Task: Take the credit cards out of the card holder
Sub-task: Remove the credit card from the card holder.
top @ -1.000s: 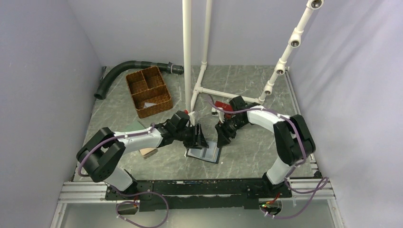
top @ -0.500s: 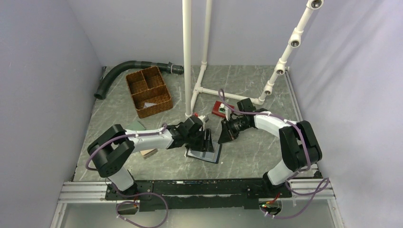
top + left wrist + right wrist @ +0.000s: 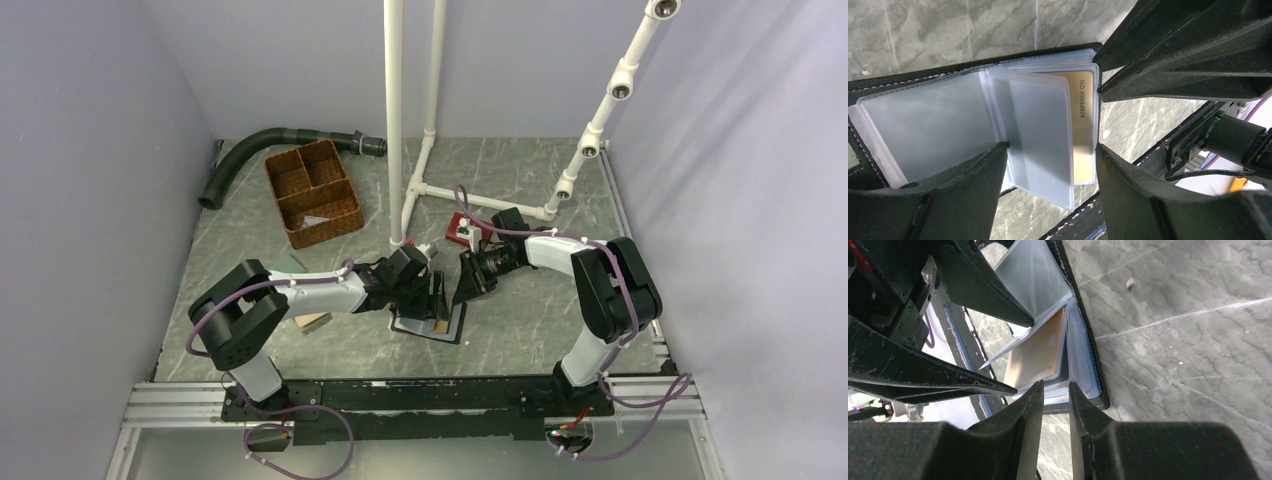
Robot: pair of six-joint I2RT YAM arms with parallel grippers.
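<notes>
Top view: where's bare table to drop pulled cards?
Free: table between card holder and right arm base; also the strip in front of the holder. Crowded: left gripper and right gripper over the holder, red wallet beyond, green wallet and beige wallet left.

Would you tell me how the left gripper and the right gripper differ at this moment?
The left gripper is spread wide, while the right gripper shows only a narrow gap. The left gripper straddles the clear sleeves; the right gripper sits at the edge of the card holder, by the orange card. Both have black fingers and are at the same open card holder.
</notes>
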